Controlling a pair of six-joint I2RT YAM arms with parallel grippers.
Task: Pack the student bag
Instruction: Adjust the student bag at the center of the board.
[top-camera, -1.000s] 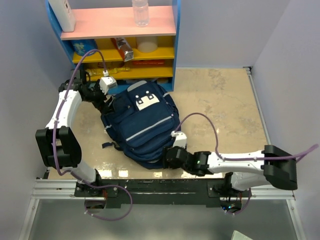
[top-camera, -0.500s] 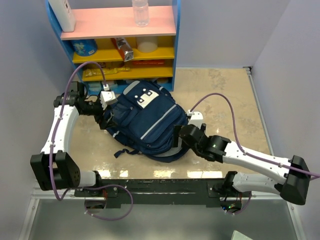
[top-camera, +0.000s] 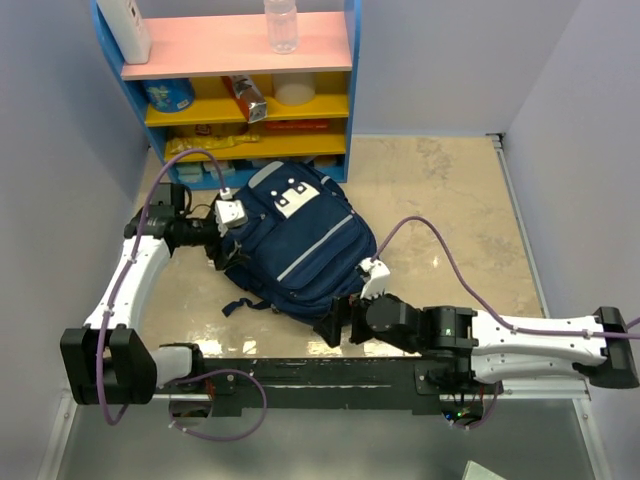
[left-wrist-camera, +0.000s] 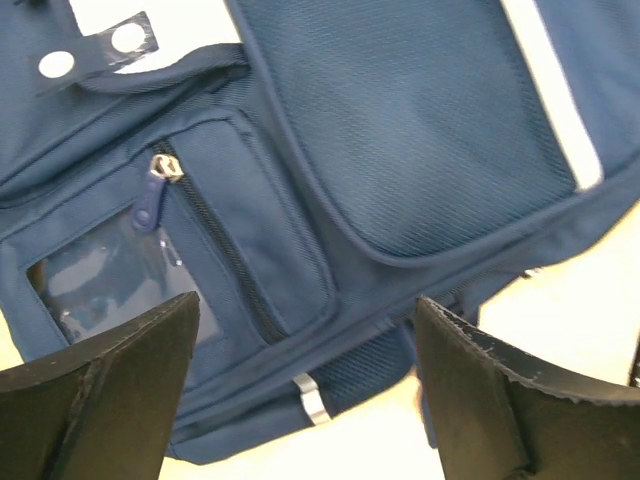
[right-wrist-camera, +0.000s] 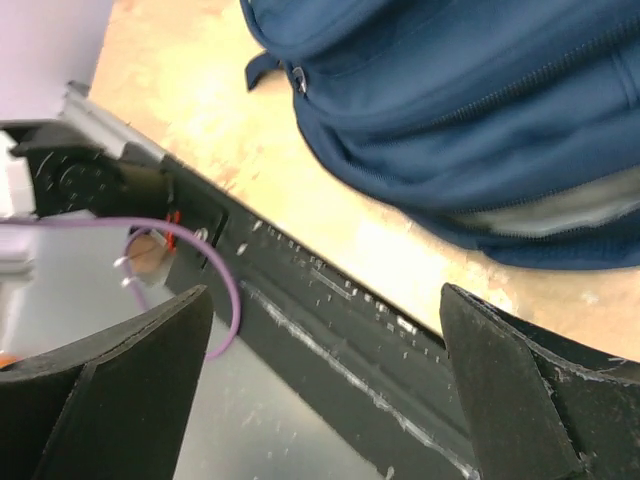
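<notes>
The student bag (top-camera: 300, 240), navy with thin grey stripes and a white patch near its top, lies flat on the tan table before the shelf. My left gripper (top-camera: 222, 255) is at the bag's left edge, open. In the left wrist view its fingers (left-wrist-camera: 100, 400) straddle a side zip pocket of the bag (left-wrist-camera: 400, 150) with nothing clamped between them. My right gripper (top-camera: 328, 328) hangs open just off the bag's near corner. In the right wrist view, the bag's bottom (right-wrist-camera: 470, 110) is above the right gripper (right-wrist-camera: 325, 380), with only the black rail under the jaws.
A blue shelf unit (top-camera: 240, 60) with pink and yellow boards stands at the back, holding a clear bottle (top-camera: 281, 25), a white box (top-camera: 130, 30) and a blue can (top-camera: 172, 95). The black mounting rail (top-camera: 300, 375) runs along the near edge. Walls close in on the left and right.
The bag's near end has swung a little right. My right gripper opened wide and rose, staying near the bag's near corner. My left gripper moved nearer along the bag's left edge.
</notes>
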